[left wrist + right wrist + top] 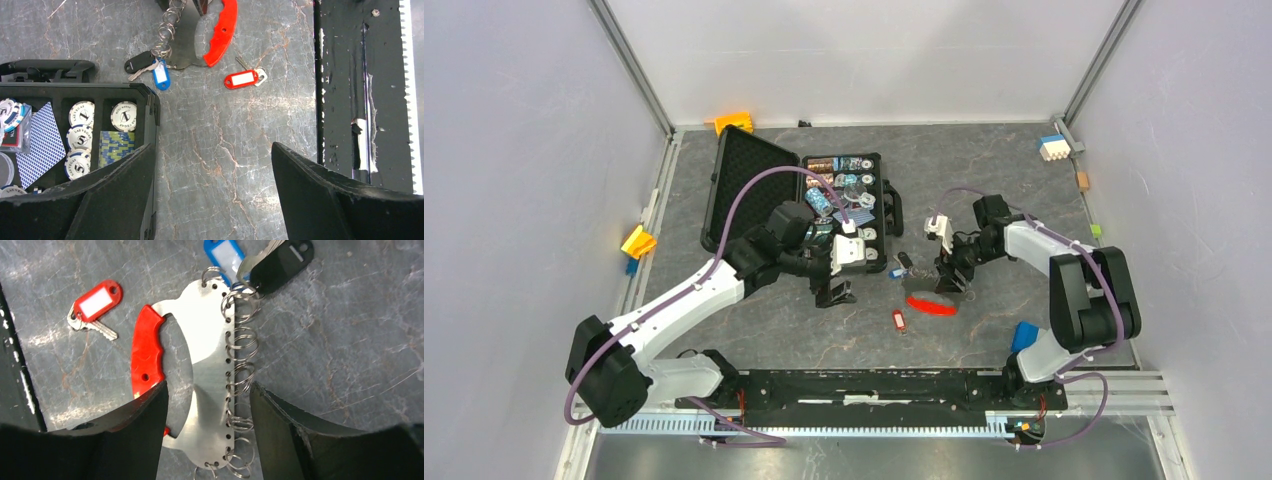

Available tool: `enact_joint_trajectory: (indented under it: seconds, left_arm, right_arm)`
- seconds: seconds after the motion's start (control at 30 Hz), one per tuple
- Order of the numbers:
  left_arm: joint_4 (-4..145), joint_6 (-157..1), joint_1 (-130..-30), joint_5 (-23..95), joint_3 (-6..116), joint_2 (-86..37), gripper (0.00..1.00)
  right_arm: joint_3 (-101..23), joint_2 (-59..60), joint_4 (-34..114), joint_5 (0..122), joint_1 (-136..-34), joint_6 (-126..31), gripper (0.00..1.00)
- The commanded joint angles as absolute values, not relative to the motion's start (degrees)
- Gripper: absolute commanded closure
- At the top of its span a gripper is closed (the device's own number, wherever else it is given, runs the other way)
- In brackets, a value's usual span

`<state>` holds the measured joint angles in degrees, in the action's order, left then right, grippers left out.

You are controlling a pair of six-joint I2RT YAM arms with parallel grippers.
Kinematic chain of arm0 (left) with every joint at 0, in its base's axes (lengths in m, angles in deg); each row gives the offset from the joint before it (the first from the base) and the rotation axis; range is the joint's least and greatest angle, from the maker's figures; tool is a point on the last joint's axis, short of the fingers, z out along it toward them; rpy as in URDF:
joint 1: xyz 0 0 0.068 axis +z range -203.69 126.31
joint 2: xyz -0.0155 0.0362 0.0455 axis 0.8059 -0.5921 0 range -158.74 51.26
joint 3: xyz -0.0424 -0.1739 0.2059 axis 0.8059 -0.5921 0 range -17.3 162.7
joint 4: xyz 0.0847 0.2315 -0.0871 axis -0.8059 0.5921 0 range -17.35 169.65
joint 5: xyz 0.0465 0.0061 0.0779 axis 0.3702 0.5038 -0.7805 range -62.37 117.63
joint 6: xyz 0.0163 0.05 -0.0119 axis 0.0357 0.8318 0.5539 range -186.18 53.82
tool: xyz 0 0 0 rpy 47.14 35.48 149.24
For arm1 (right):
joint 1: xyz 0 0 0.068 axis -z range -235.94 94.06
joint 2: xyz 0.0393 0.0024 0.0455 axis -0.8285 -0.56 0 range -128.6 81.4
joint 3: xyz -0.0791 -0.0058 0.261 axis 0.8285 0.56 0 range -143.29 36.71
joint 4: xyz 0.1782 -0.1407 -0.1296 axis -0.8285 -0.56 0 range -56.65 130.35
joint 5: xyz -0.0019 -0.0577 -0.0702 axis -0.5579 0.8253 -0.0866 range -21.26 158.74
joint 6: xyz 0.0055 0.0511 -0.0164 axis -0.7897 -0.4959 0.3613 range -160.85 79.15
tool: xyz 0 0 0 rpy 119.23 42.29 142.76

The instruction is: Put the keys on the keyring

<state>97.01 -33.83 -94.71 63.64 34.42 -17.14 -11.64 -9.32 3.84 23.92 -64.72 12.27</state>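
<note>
Left gripper point(212, 150): nearest the lens in its wrist view. We see two matte black wedge fingers point(325, 195) spread wide at the bottom of the frame, with only bare table point(215, 115) between them.
Right gripper point(209, 387): the fingers point(130, 430) are apart and straddle the keyring point(212, 345), one over its red handle and one over its rings. We cannot tell whether they touch it.
Writing: the chips point(123, 116) in the case point(150, 107) read "LAS VEGAS" with a 1 or a 5. The white labels on the key tags look blank.
Keyring: a flat silvery plate with a curved red plastic grip and a row of wire split rings through holes along one edge. It lies at mid-frame in the right wrist view.
Red key point(95, 304): a toothed silver blade on a red tag, lying alone at upper left, apart from the plate.
Blue key point(223, 254): at the top edge by the plate's end ring, beside a black fob point(282, 260).
The left wrist view shows: the chips, the blue diamond-patterned cards point(42, 145) and a black rail point(345, 100) at the right.
Table: grey, marble-veined.
</note>
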Motion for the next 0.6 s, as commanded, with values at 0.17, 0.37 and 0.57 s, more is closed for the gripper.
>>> enact_joint_trajectory:
  seconds: [0.17, 0.37, 0.57]
  left_arm:
    - [96.6, -31.4, -94.8, 63.3, 33.9, -15.7, 0.08]
    - [96.6, -31.4, -94.8, 63.7, 33.9, -15.9, 0.08]
    - [96.6, -31.4, -94.8, 63.8, 33.7, -15.9, 0.08]
  right_arm:
    - [-15.1, -10.7, 11.5, 29.2, -65.7, 5.8, 0.37]
    - [-15.4, -11.0, 11.9, 31.2, -65.8, 4.1, 0.42]
    - [-14.6, -13.4, 11.3, 31.0, -66.5, 4.0, 0.49]
